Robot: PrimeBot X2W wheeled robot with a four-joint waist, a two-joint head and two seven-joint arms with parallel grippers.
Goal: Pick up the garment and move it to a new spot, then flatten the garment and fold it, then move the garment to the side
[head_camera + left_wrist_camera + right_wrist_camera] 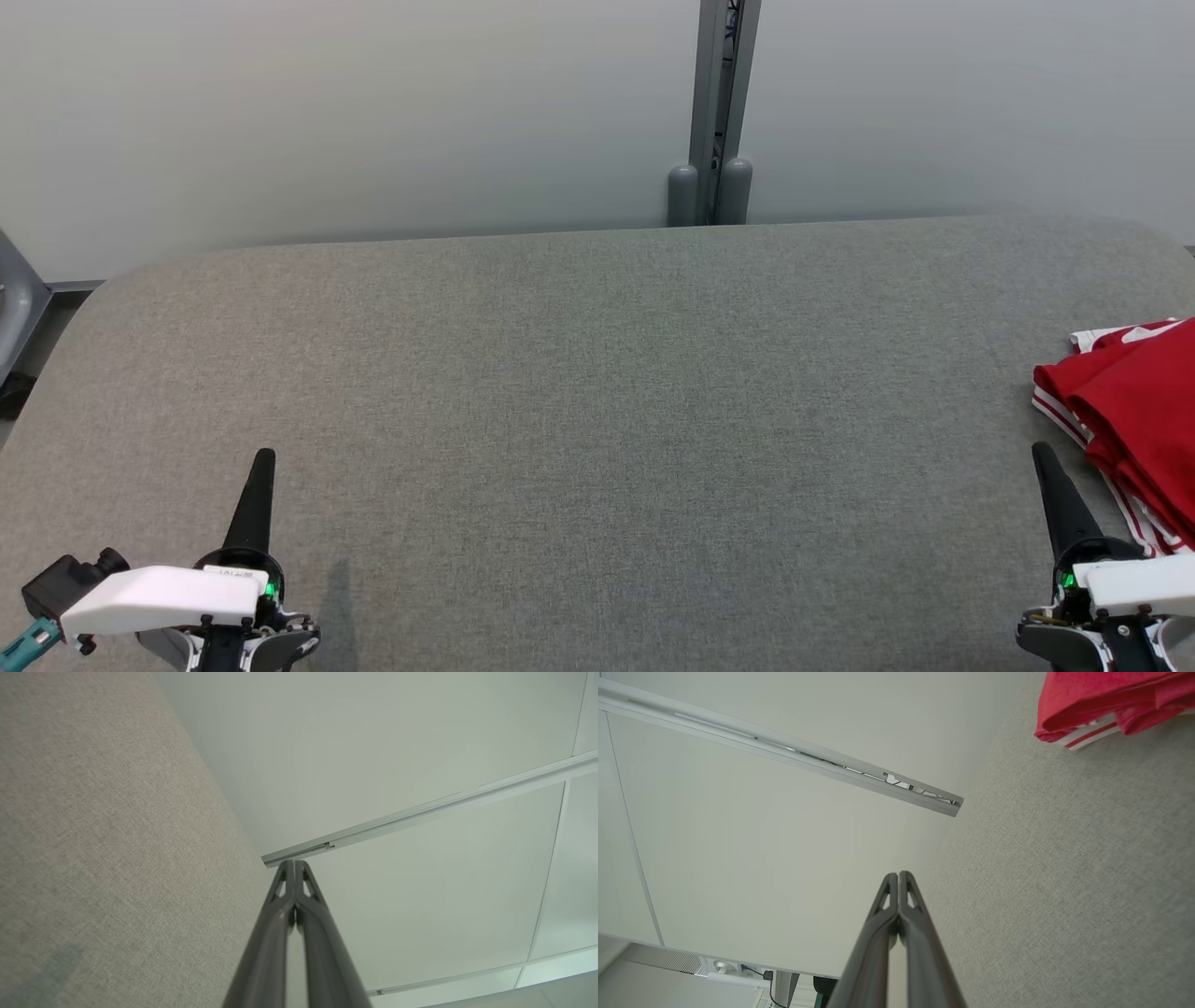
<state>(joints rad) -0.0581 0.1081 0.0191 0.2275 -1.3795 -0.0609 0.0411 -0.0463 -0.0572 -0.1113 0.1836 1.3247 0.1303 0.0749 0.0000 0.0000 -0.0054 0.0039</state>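
1. Grippers first, head view: found left gripper (263, 462) at 7 o'clock, fingers pressed together into one dark spike, holding nothing, over the bare padded table (597, 392). Found right gripper (1044, 457) at 4 o'clock, likewise clenched on nothing.
2. Same view: spotted garment (1134, 401) at 3 o'clock, red with white striped trim. Saw it lying in loose layers on the table's right end, cut off by the frame edge, just beside the right gripper's tip but apart from it. Noted a grey post (714, 112) at 12 o'clock behind the table.
3. Left wrist view: saw left gripper (294, 864) with both fingers meeting at the tips, nothing between them. Made out the table (93, 835) from 7 to 10 o'clock and pale wall elsewhere.
4. Right wrist view: saw right gripper (899, 876) closed tip to tip, empty. Found the garment (1101, 695) at 1 o'clock, a rounded red fold over a white-and-red hem, resting on the table (1064, 882), just to the right of the fingertips.
5. Judged the scene as fitting two stages: a bundle waiting at the edge for pickup, or a folded piece already set to the side. Could not settle which: layers stacked yet uneven, partly out of frame.
6. For good work either way, judged it wise to keep the shut fingers off the pile's loose hems to avoid dragging a layer. Judged it wise, too, to bring the whole garment into view before judging its fold.
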